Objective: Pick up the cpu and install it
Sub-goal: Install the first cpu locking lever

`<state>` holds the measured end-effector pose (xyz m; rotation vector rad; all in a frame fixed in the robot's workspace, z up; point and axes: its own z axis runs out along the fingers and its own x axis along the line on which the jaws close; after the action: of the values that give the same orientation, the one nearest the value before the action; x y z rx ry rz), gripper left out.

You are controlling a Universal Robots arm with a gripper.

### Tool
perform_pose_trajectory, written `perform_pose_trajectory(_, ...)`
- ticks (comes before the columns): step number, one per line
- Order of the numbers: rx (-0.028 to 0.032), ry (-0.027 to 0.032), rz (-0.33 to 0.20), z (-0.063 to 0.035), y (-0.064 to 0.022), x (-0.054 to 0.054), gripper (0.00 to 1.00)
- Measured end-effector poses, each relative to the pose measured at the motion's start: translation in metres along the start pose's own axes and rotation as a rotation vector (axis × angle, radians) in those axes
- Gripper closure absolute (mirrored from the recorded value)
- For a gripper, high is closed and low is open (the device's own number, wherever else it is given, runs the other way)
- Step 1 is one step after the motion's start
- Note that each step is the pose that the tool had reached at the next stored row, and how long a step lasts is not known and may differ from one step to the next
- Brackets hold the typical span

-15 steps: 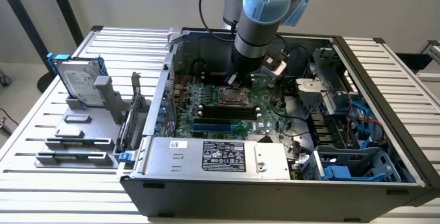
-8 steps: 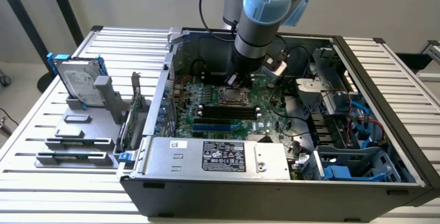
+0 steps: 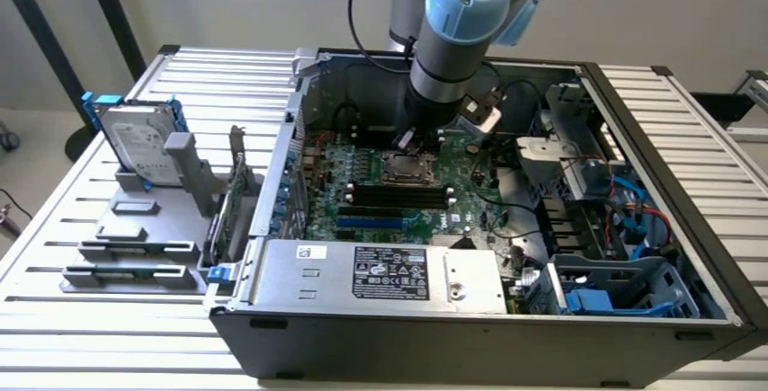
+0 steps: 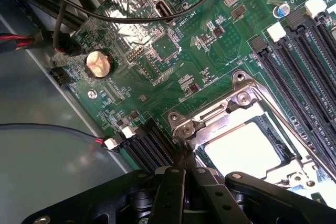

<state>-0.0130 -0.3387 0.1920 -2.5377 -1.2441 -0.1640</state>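
The cpu (image 4: 244, 148) shows as a flat, bright silver square lying inside the metal frame of the socket (image 4: 239, 98) on the green motherboard. In the exterior view the socket (image 3: 406, 169) sits mid-board inside the open computer case. My gripper (image 4: 184, 162) is shut, its dark fingers pressed together. Their tips rest at the socket frame's corner, beside the cpu, with nothing seen between them. From outside, the gripper (image 3: 416, 142) hangs at a slight tilt over the board just behind the socket, and the arm hides the fingertips.
Long black memory slots (image 4: 299, 77) run beside the socket, with more slots (image 4: 149, 148) near the fingers. A coin battery (image 4: 98, 63) and black cables (image 4: 79, 14) lie on the board. A hard drive with blue brackets (image 3: 138, 135) stands on a grey rack outside the case.
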Motion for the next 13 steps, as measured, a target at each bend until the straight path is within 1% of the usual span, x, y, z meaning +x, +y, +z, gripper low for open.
perform_pose_trajectory(5, -0.0001, -0.0003, 0.0, 0.0021, 0.0005, -0.0005, 0.89)
perform_pose_trajectory(9, 0.0008, 0.0011, 0.0, 0.0029, 0.0008, -0.0007, 0.89)
perform_pose_trajectory(10, 0.0017, 0.0023, 0.0, 0.003, 0.0008, -0.0007, 0.89)
perform_pose_trajectory(13, 0.0067, 0.0089, 0.0, 0.003, 0.0009, -0.0007, 0.89)
